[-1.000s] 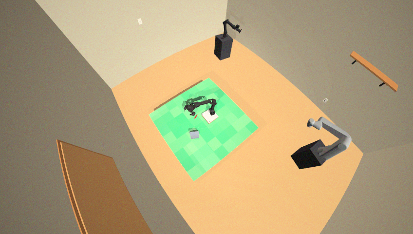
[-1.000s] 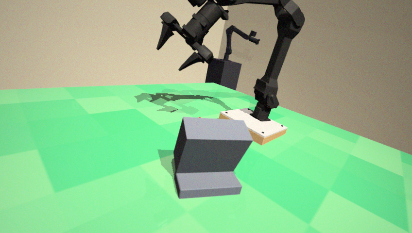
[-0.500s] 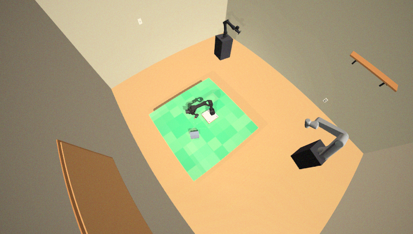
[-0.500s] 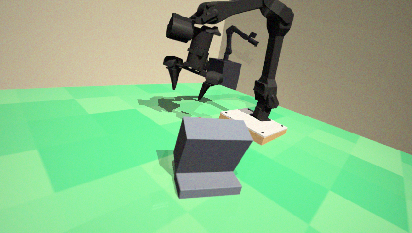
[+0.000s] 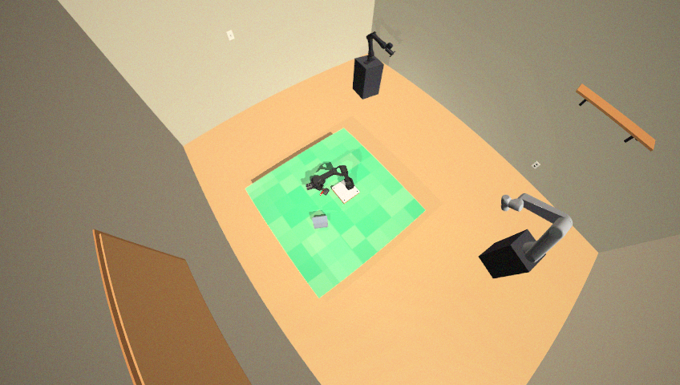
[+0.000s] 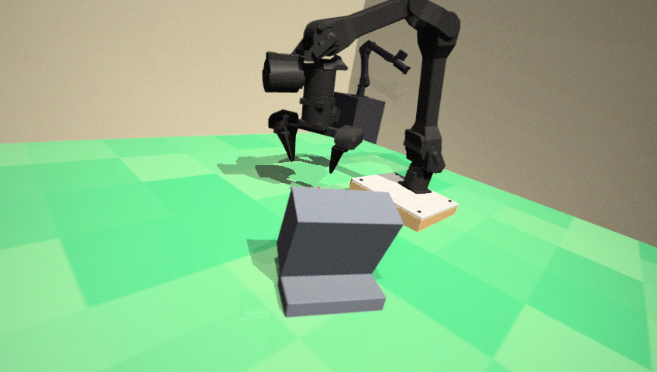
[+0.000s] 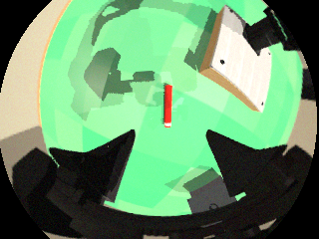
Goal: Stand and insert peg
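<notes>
The red peg (image 7: 167,105) (image 5: 321,192) lies flat on the green table, its white band at the lower end in the wrist view, the end nearer the panel. In the exterior view only a speck of red (image 6: 318,187) shows over the panel's top edge. My gripper (image 6: 311,167) (image 7: 171,133) is wide open and empty, pointing down above the table near the peg. The grey sloped panel (image 5: 320,221) (image 6: 341,249) (image 7: 208,196) stands on the table. Its back faces the exterior view; a small round hole shows faintly in its face in the wrist view.
The white-topped base plate (image 5: 344,192) (image 6: 391,193) (image 7: 236,70) of my arm stands on the table beside the peg. Another dark arm on a pedestal (image 5: 367,79) (image 6: 362,115) and a grey arm on a black block (image 5: 505,255) stand off the green table.
</notes>
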Controlling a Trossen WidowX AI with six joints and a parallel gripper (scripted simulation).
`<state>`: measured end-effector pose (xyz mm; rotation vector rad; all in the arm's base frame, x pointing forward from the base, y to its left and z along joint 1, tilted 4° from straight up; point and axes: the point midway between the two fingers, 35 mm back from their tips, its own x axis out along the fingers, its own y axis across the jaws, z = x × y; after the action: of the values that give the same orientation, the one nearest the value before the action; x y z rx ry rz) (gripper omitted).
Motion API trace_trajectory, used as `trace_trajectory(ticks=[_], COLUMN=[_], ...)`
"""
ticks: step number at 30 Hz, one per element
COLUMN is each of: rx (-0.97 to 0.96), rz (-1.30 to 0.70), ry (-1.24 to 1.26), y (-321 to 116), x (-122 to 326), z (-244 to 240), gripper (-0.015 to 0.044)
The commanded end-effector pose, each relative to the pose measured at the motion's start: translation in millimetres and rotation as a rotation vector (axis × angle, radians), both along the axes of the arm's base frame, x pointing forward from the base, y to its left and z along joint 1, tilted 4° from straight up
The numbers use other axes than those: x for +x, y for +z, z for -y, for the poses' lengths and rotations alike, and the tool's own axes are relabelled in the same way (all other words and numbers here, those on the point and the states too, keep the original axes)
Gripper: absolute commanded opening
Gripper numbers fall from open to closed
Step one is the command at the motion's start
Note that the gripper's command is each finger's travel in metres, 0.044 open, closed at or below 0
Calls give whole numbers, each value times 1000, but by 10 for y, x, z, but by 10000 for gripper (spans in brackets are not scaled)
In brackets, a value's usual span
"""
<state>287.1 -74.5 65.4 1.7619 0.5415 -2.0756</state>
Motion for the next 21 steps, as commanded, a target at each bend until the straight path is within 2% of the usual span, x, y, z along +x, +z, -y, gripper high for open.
trace_trajectory(ticks=[1, 21], rx=[-5, -4], rz=[-9, -11], ry=[-5, -1], y=[-74, -400], x=[-10, -8], z=[3, -14], gripper=[440, 440])
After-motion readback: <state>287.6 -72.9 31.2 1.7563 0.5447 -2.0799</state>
